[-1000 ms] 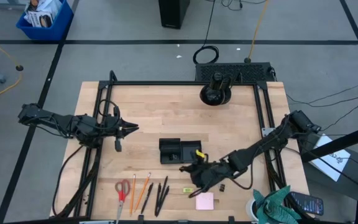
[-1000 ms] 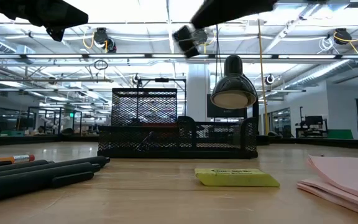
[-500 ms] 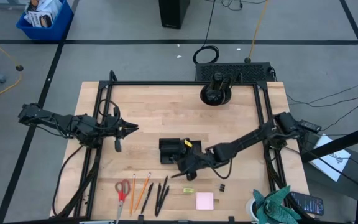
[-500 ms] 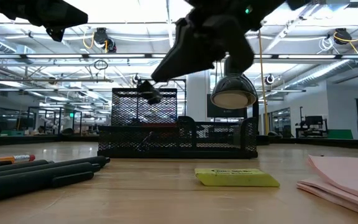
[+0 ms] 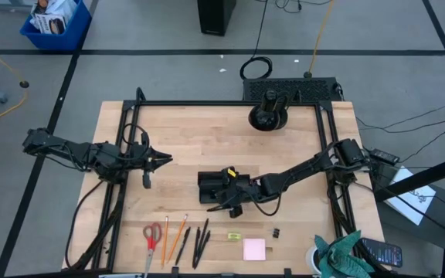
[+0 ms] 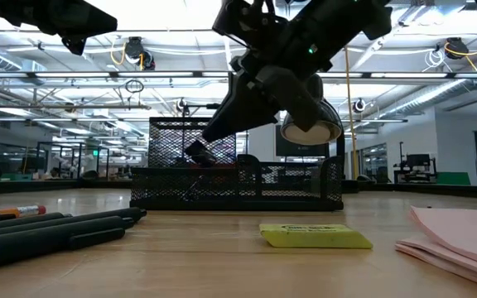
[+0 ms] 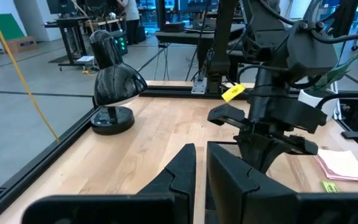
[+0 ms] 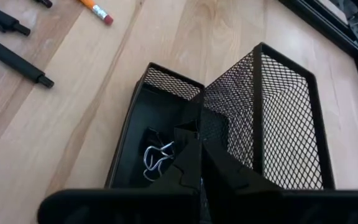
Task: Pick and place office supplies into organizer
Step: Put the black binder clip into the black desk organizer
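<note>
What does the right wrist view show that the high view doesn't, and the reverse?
Right wrist only: a binder clip lying inside the organizer's low compartment.
High only: the scissors, sticky pad, lamp and the left gripper parked at the table's left.
Both: the organizer, with the shut right gripper over it, and the pens.

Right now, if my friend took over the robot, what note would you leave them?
Right gripper: shut, over the organizer, apparently carrying a clip.
Left gripper: waiting at the table's left side, nothing in it.
Done: one binder clip lies in the organizer's low compartment.
Left on the table: scissors, pencils, pens, yellow-green piece, two small clips, sticky-note pad.
</note>
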Controlling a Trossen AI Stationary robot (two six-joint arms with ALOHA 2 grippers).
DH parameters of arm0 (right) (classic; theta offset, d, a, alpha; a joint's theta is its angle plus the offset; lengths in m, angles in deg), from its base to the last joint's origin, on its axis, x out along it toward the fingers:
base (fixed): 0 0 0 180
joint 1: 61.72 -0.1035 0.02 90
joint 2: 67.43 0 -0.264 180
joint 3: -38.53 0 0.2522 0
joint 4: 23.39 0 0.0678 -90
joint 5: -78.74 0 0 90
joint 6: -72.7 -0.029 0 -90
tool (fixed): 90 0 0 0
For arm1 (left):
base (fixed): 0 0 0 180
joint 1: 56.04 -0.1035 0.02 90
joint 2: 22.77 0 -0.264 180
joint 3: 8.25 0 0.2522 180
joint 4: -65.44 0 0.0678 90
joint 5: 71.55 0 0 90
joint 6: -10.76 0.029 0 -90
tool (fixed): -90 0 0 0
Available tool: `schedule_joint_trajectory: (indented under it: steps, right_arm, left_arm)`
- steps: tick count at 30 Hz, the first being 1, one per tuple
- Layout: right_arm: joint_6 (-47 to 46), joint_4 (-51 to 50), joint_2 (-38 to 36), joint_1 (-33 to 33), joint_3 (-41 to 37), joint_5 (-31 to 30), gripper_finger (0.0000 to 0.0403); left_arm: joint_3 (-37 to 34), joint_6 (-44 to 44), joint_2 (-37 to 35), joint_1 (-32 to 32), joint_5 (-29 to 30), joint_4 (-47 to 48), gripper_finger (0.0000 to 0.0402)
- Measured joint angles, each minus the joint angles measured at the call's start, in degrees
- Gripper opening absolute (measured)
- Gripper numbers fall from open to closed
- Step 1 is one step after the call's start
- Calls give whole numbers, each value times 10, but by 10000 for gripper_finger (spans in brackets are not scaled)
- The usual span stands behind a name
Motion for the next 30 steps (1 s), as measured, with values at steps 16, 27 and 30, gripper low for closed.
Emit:
schedule_joint_trajectory:
  steps: [16, 27, 30]
  right_arm:
    - [-29, -34, 0, 4, 0, -2, 4]
    - [-24, -32, -1, 4, 0, -8, 74]
    - [-13, -38, -12, -1, 0, -21, 92]
  left_arm:
    - [0, 0, 0, 0, 0, 0, 47]
    - [0, 9, 0, 0, 0, 4, 47]
    - [0, 9, 0, 0, 0, 5, 47]
